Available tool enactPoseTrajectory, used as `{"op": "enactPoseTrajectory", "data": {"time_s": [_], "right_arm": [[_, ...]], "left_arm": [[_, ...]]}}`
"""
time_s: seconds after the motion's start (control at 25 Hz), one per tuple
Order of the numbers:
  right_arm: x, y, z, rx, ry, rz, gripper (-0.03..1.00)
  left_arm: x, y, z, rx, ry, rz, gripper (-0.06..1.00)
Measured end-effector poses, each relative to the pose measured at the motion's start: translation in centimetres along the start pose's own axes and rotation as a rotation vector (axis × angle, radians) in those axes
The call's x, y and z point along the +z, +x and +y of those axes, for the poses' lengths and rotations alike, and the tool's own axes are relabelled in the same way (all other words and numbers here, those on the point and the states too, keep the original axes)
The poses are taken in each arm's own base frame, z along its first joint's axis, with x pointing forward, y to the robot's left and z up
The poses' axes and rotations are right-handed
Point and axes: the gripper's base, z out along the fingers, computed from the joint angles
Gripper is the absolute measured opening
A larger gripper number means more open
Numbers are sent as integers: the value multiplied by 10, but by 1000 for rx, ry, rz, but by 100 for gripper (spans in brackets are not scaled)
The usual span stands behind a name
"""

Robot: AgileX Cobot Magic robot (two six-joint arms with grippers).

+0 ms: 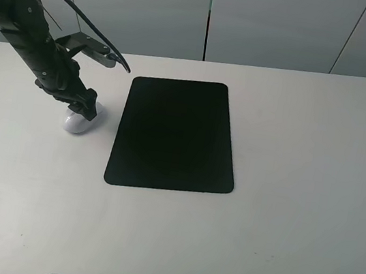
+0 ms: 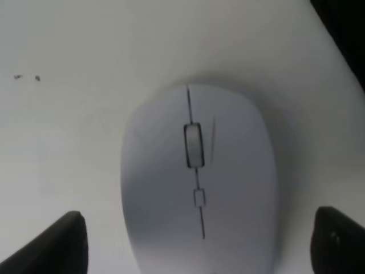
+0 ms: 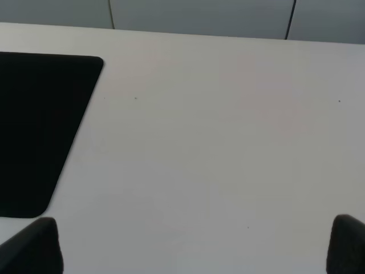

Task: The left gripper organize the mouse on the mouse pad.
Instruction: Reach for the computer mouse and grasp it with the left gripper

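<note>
While slanting down from the left, the left gripper (image 1: 85, 110) is straddling the white mouse (image 1: 73, 123), fingers spread apart. The mouse is lying on the table (image 1: 302, 169) just left of the black mouse pad (image 1: 173, 134).

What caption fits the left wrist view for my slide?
Left gripper, open, straddling the white mouse on the table, mouse pad just beyond.

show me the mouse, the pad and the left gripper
mouse (image 2: 228, 188), left wrist view, middle of its top shell
pad (image 1: 175, 136), exterior high view, middle of its black surface
left gripper (image 1: 87, 106), exterior high view, between its fingertips, at the mouse
</note>
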Motion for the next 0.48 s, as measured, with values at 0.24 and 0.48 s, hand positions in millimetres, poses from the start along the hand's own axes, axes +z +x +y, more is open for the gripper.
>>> {"op": "enactPoseTrajectory", "data": {"time_s": [0.24, 0.48], "right_arm": [[0, 0, 0, 0, 0, 0, 70], [0, 0, 0, 0, 0, 0, 70]], "left_arm": [[10, 0, -2, -5, 6, 3, 75], [18, 1, -2, -12, 10, 9, 75]]}}
